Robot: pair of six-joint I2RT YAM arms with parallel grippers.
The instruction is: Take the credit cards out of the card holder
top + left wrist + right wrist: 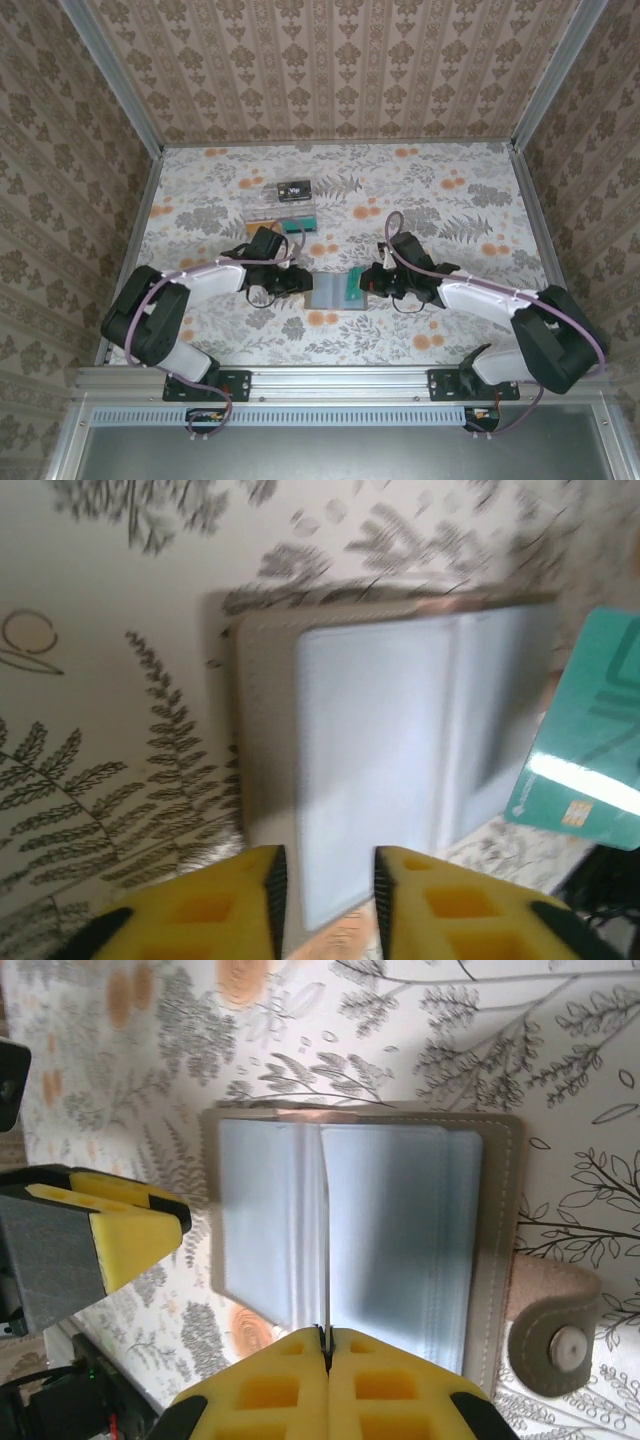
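The card holder (327, 291) lies open on the table between my two grippers, grey-blue pocket panels up (380, 760) (400, 1230). My right gripper (327, 1338) is shut on a teal credit card (590, 770), seen edge-on as a thin line (326, 1260) standing over the holder's middle fold. In the top view the right gripper (366, 284) is at the holder's right side with the credit card (354, 290) tilted up. My left gripper (328, 888) (300, 283) is open, its yellow fingers (262, 895) in the air just off the holder's left side.
A clear plastic tray (262, 212) stands behind the holder at the back left, with a dark card (292, 189) on it. The holder's strap with a snap button (556, 1335) sticks out to the right. Patterned walls enclose the table on three sides.
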